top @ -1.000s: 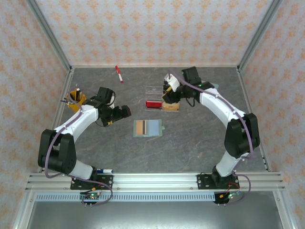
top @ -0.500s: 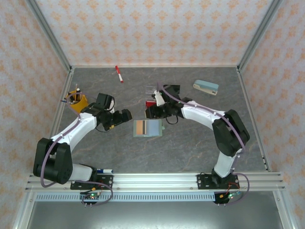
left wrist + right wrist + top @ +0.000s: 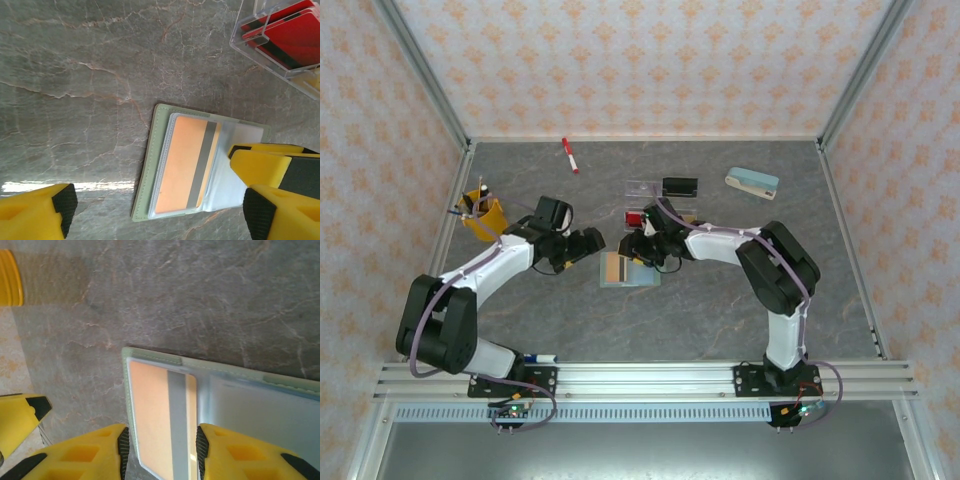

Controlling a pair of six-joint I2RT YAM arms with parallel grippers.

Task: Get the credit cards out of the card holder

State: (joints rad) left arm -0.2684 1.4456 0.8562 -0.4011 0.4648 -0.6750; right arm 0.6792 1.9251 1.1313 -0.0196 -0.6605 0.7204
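The card holder lies open on the table, a pale green-grey wallet with clear inner sleeves. A tan-gold credit card with a grey stripe sits in its left sleeve. My right gripper is open and low over the holder's far edge, one pad on each side of the tan card's end. My left gripper is open wide just left of the holder. A red credit card lies in the clear tray.
Behind the holder are a black item and a cream-and-teal stapler. A red marker lies at the back, a yellow cup with pens stands at the left, and a blue pen lies by the near rail.
My right arm swung from the clear tray down and left onto the card holder's far edge. My left gripper moved right, closer to the holder, and narrowed slightly.
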